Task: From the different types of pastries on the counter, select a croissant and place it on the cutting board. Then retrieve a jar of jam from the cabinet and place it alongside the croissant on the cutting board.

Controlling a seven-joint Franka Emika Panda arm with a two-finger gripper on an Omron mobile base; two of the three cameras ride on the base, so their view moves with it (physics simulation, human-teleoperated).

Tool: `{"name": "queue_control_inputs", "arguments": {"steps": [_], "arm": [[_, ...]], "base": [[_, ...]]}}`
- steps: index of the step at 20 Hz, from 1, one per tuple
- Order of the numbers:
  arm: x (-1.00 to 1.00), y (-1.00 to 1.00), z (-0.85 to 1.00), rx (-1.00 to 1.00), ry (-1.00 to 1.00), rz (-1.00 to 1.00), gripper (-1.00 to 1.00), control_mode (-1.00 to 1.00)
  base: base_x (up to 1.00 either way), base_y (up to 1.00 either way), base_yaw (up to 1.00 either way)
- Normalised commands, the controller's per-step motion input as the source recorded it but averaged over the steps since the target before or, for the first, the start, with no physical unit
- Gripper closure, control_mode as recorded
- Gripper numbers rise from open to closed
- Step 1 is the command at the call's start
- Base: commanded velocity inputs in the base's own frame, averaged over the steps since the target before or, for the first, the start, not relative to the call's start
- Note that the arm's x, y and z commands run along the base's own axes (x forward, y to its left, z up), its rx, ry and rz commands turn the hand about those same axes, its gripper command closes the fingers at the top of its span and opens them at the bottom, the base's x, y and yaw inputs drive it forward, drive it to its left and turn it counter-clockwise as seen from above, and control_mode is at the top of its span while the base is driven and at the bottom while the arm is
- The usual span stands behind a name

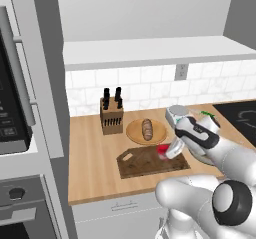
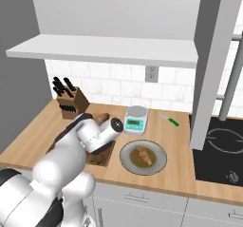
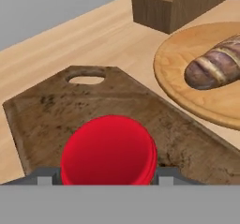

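1. The gripper (image 1: pixel 165 152) is closed on the jar of jam (image 3: pixel 108 151), its red lid between the finger tips.
2. Directly beneath the gripper lies the dark cutting board (image 3: pixel 56 110), handle hole on its far end.
3. Just beyond the gripper, a round wooden plate (image 3: pixel 187 85) holds a dark scored loaf (image 3: pixel 213 68).
4. Farther back stands a knife block (image 1: pixel 111 114).
5. To the gripper's right, the croissant (image 2: pixel 144 156) rests on a grey plate (image 2: pixel 128 163) on the counter (image 1: pixel 95 158).
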Motion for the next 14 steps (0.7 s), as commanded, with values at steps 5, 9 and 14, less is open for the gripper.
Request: {"name": "queue_control_inputs", "arguments": {"steps": [5,9,14], "arm": [[0.10,0.38,-0.25,0.00,-0.12,0.00,1.00,-1.00],[0.00,0.00,-0.06,0.00,0.00,0.00,1.00,-1.00],[0.00,0.00,-0.47,0.00,0.00,0.00,1.00,-1.00]], "base": [[0.00,0.00,0.00],[0.00,0.00,0.00],[0.00,0.00,0.00]]}}
